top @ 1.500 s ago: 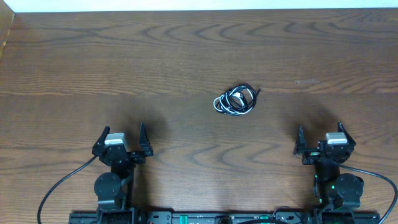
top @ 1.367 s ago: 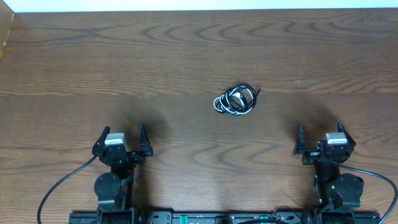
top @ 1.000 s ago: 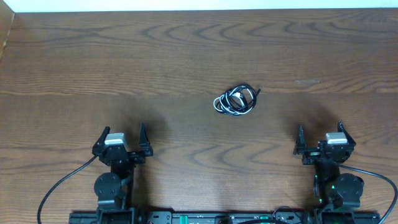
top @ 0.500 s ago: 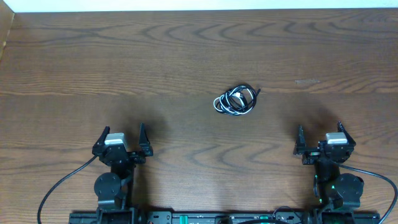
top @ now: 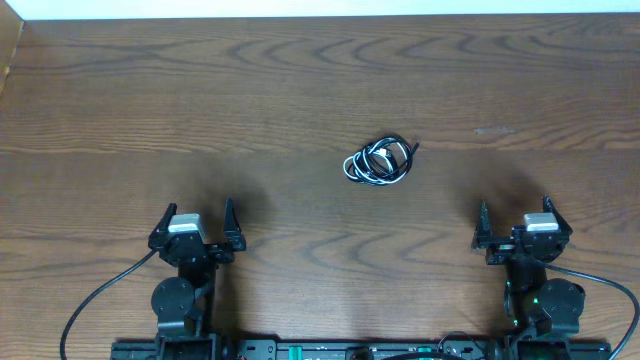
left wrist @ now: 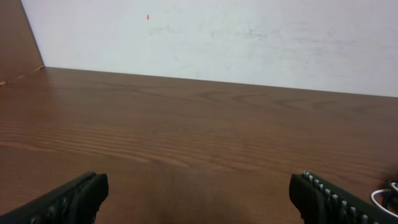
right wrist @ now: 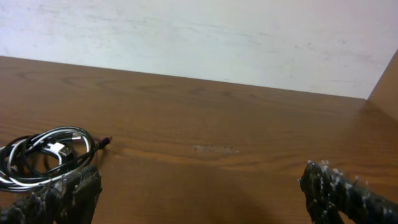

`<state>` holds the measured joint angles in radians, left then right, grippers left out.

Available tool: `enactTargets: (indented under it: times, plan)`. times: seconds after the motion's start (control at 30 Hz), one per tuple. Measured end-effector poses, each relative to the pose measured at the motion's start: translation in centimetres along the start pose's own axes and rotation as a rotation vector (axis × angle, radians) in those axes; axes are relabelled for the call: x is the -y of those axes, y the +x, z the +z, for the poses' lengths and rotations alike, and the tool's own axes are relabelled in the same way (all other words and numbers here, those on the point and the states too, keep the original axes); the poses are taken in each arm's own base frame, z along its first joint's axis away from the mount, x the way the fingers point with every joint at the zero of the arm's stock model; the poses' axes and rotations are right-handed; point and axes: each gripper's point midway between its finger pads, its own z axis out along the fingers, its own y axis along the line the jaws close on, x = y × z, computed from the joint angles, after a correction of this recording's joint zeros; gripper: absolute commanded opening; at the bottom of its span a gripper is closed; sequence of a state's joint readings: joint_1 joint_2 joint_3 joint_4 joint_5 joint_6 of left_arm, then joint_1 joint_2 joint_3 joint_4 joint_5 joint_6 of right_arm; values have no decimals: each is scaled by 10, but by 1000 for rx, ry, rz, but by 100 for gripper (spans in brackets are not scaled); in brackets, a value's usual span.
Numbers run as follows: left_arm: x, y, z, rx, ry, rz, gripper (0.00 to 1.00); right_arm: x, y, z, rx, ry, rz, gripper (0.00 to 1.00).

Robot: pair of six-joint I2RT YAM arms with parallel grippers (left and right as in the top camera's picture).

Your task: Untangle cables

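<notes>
The cables, one black and one white, lie coiled together in a small tangled bundle on the wooden table, right of centre. The bundle also shows at the left of the right wrist view, and a sliver of it shows at the right edge of the left wrist view. My left gripper is open and empty near the front left, well apart from the bundle; it also shows in its wrist view. My right gripper is open and empty near the front right; it also shows in its wrist view.
The brown wooden table runs back to a white wall. A wooden side panel stands at the far left. Thick black arm wires trail by the arm bases at the front edge.
</notes>
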<state>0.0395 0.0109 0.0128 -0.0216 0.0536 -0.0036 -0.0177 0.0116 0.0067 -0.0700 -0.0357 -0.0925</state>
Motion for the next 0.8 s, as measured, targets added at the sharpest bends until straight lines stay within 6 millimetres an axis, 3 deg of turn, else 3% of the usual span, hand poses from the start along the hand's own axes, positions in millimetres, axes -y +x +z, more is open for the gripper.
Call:
enactTargets:
  times: [0.8]
  plan:
    - [0,0,0,0,0,0,98,9,1,0,-5,54,-29,99]
